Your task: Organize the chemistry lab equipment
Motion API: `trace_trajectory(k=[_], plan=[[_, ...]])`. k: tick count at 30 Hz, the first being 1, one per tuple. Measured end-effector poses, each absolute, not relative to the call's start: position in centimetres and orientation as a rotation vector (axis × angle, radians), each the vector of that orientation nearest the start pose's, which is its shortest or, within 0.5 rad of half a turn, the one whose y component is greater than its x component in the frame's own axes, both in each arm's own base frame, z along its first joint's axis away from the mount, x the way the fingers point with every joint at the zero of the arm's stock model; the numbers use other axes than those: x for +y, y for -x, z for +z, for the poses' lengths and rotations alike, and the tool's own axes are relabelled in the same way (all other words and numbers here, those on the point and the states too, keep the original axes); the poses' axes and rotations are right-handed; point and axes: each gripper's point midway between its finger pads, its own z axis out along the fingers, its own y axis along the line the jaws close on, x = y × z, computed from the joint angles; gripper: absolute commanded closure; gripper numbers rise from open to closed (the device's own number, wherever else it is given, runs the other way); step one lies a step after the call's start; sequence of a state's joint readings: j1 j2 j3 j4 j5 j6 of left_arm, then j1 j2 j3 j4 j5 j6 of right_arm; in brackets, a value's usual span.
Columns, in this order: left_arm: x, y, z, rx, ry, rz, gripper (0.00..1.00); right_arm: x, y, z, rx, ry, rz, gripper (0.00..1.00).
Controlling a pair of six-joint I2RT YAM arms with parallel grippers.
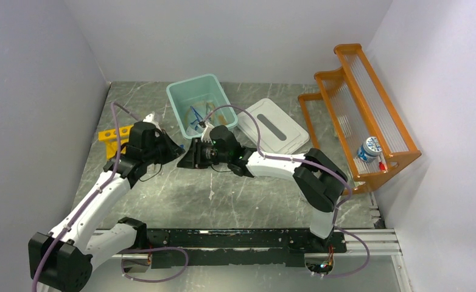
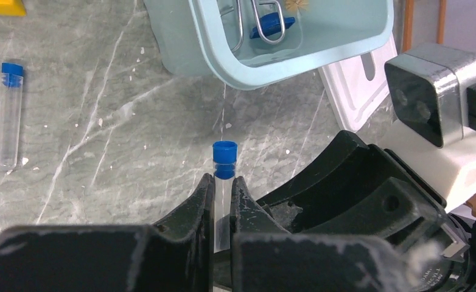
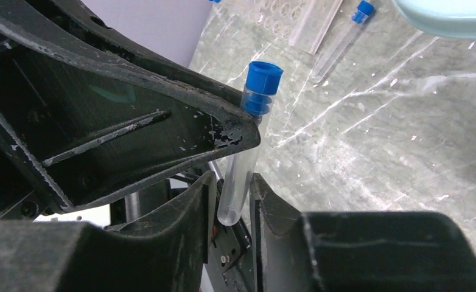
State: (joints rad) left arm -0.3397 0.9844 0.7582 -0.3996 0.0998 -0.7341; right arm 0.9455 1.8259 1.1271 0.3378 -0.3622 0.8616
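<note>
A clear test tube with a blue cap [image 2: 224,182] is held above the table between both grippers. My left gripper [image 2: 223,190] is shut on its middle, with the cap sticking out past the fingertips. In the right wrist view the tube's [image 3: 243,164] round bottom end sits between the fingers of my right gripper [image 3: 232,196], which stand slightly apart around it. In the top view the left gripper [image 1: 176,152] and right gripper [image 1: 191,154] meet tip to tip just in front of the teal bin [image 1: 171,92]. The tube's blue cap shows there.
A second blue-capped test tube [image 2: 8,115] lies on the table to the left. The yellow tube rack [image 1: 115,134] is at far left. The bin [image 2: 223,67] holds silver forceps [image 2: 255,15]. A white lid [image 1: 272,125] and the orange shelf [image 1: 357,103] lie to the right.
</note>
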Motion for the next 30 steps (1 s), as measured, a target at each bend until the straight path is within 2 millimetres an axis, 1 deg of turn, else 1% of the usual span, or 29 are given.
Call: trace_trajectory(k=[1,3,5,9,10,12,16,18,20,23,24,27,29,30], plan=[[-14.5,-27.4,16.9,2.249,0.39,-0.696,0.85,47.3,-22.7,15.4,2.204,0.381,1.472,0.76],[-14.5,-27.4,17.0,2.245,0.389,-0.697,0.75,47.3,-22.6,15.5,2.196,0.393,1.48,0.79],[-14.4,-27.3,17.1,2.244,0.385,-0.694,0.63,47.2,-22.6,15.2,2.194,0.403,1.478,0.79],[-14.3,-26.8,17.1,2.288,0.372,-0.672,0.44,47.0,-22.3,15.0,2.123,0.494,1.479,0.78],[-14.3,-26.8,17.4,2.298,0.361,-0.668,0.41,46.8,-22.1,14.8,2.101,0.526,1.471,0.78],[-14.2,-27.0,18.4,2.303,0.335,-0.662,0.38,46.3,-21.7,14.2,2.071,0.594,1.447,0.78],[-14.7,-27.7,21.0,2.308,0.255,-0.693,0.36,45.4,-21.1,13.6,1.993,0.748,1.385,0.77],[-15.1,-27.6,21.5,2.32,0.205,-0.72,0.35,45.1,-21.1,13.8,1.935,0.821,1.35,0.77],[-15.5,-27.1,21.2,2.353,0.16,-0.744,0.35,44.8,-21.1,14.2,1.881,0.874,1.316,0.77],[-15.6,-25.9,19.8,2.422,0.119,-0.763,0.37,44.4,-21.3,14.9,1.807,0.932,1.264,0.77],[-15.7,-25.5,19.5,2.439,0.112,-0.77,0.39,44.3,-21.4,15.1,1.784,0.946,1.244,0.77],[-15.8,-24.4,18.9,2.483,0.087,-0.811,0.57,44.1,-22.0,15.4,1.734,0.979,1.183,0.77],[-15.9,-24.1,19.1,2.486,0.072,-0.844,0.63,43.9,-22.3,15.2,1.719,0.997,1.151,0.77],[-15.9,-24.0,19.1,2.484,0.068,-0.855,0.64,43.8,-22.4,15.0,1.714,1.008,1.132,0.77]])
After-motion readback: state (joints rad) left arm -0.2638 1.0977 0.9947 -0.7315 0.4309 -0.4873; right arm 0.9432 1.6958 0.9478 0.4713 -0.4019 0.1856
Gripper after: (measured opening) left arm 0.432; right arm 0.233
